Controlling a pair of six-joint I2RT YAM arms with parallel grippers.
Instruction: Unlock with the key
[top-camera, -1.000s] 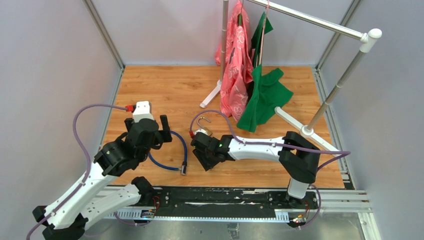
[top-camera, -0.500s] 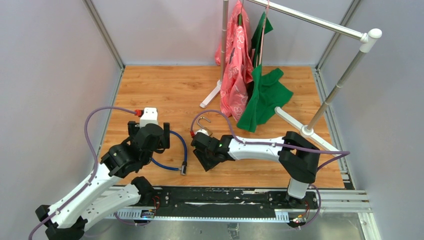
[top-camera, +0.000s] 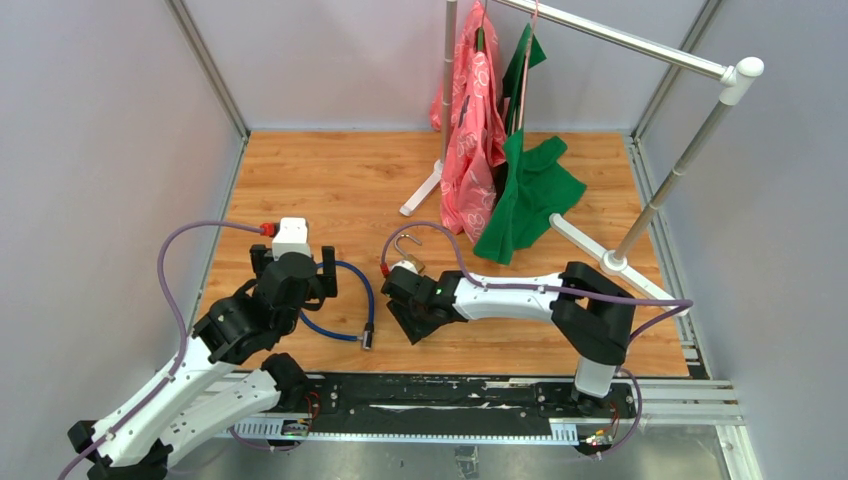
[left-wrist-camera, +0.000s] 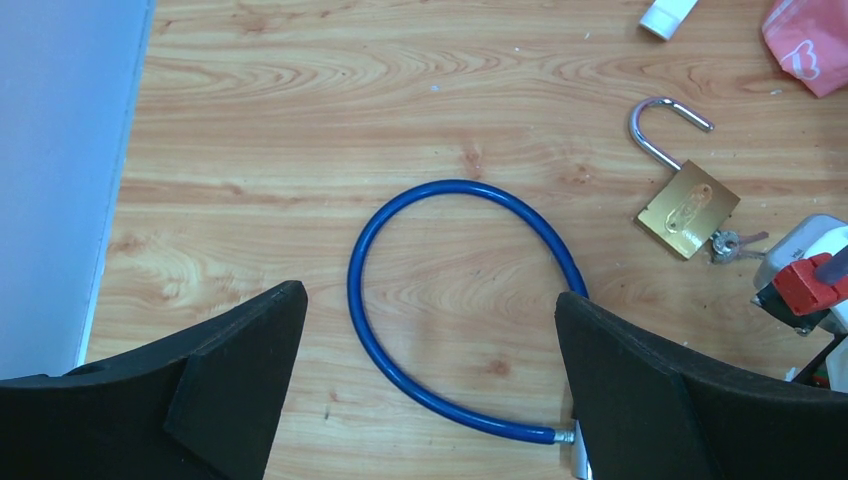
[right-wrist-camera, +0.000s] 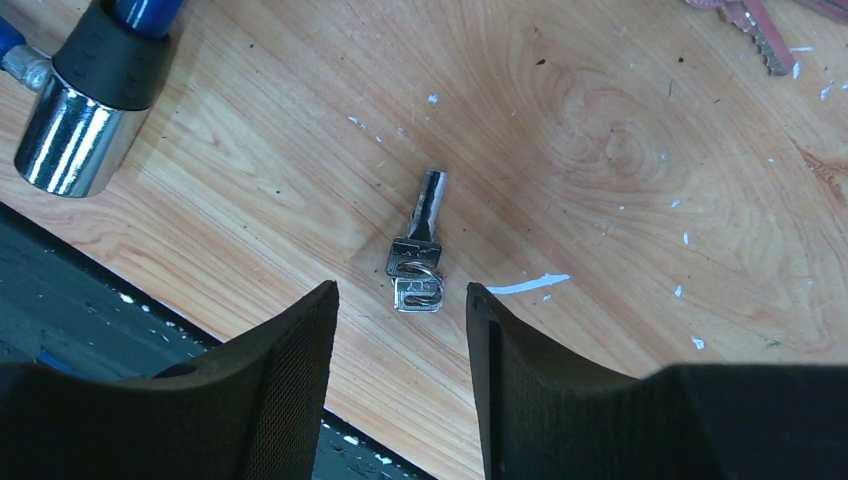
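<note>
brass padlock (left-wrist-camera: 688, 208) lies on the bench (left-wrist-camera: 300, 100), its shackle (left-wrist-camera: 660, 125) already swung out and a key bunch (left-wrist-camera: 735, 243) touching its base, but the blue cable lock is still locked. a small key (right-wrist-camera: 420, 262) lies loose under the right pincer (right-wrist-camera: 400, 330), half open, gripping nothing. left pincer (left-wrist-camera: 430, 310) hangs wide open, empty, above the blue cable (left-wrist-camera: 400, 205).

cable (left-wrist-camera: 356, 270) end: behind finger (left-wrist-camera: 640, 390) | padlock (top-camera: 405, 240): partly under right arm (top-camera: 510, 290)

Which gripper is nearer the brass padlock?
Right. The right gripper hangs close by the padlock, over loose keys. The left gripper hovers open over the blue cable, farther off.
</note>
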